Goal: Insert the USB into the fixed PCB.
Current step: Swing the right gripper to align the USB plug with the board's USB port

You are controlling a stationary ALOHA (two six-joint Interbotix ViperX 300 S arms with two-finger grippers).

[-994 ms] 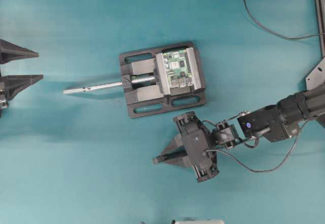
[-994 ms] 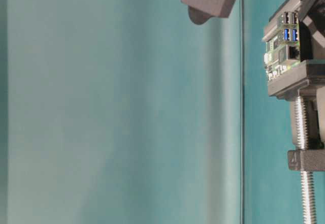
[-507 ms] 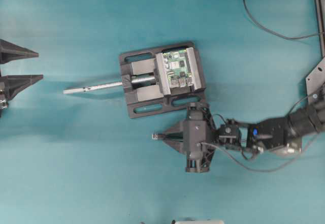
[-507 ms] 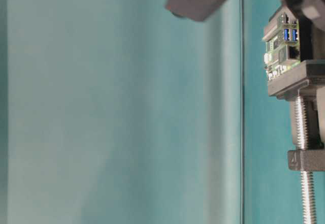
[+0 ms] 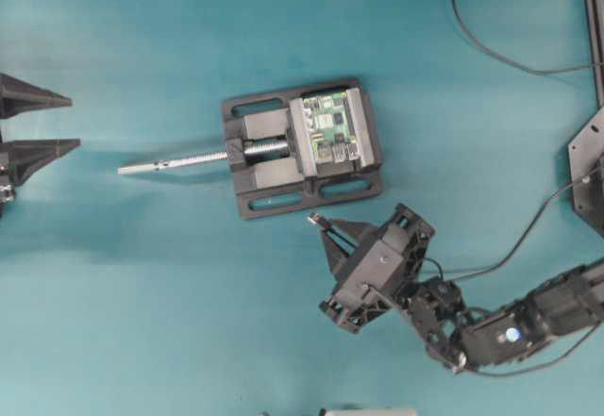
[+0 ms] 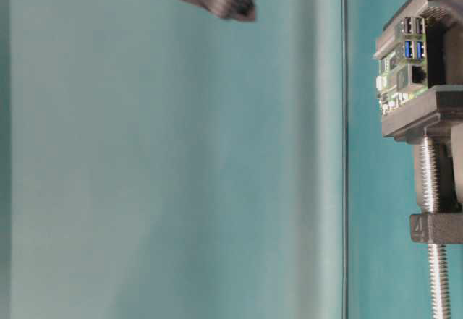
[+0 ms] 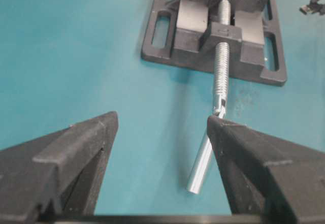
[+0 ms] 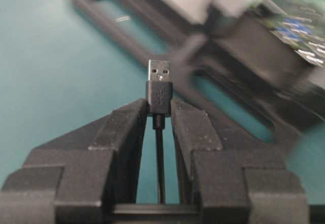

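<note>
Since the earlier overhead picture the right gripper (image 5: 324, 224) has swung round: its fingers, which pointed toward the left of that view, are now aimed up and to the left at the near edge of the black metal vise (image 5: 302, 148), and the arm behind it has dropped toward the lower right corner. Its fingers are narrow and clamped on the USB (image 8: 159, 88) — a small dark plug with a silver metal tip on a thin black cable (image 8: 159, 163). The tip projects clear of the fingertips, and the cable runs back between the fingers. In the overhead view the plug sits just beside the vise base, apart from it. The fixed PCB (image 5: 331, 128), a small green rectangular board with silver ports and black chips, is held between the vise jaws; the table-level view shows its blue and silver ports (image 6: 412, 40) unoccupied. A silver threaded screw rod (image 5: 175, 161) extends from the vise toward the left gripper (image 7: 160, 127), which hangs well apart from the vise at the left edge, fingers wide and holding nothing. The teal table surface (image 5: 142, 293) shows throughout.
</note>
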